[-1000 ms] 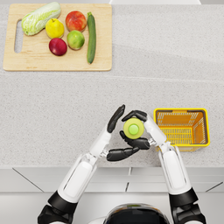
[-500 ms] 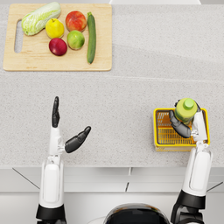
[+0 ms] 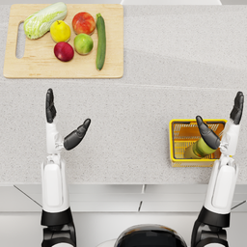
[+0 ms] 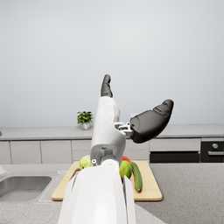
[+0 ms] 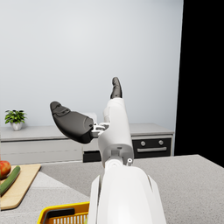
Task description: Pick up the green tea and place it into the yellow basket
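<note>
Since the green tea bottle (image 3: 198, 148) lies tilted in the yellow basket (image 3: 178, 143), lower right, both hands, right hand (image 3: 219, 129) and left hand (image 3: 62, 126), are spread empty. Looks light, rigid, slick; grip mid-body.

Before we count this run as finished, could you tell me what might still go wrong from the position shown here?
1. The green tea lies tilted in the yellow basket, leaning toward the right hand; it may roll or shift if the arm brushes it.
2. The right hand hangs open directly over the basket's rim, so a careless withdrawal could snag or drag the light basket.
3. The basket sits near the counter's front edge, so a nudge might push it off.
</note>
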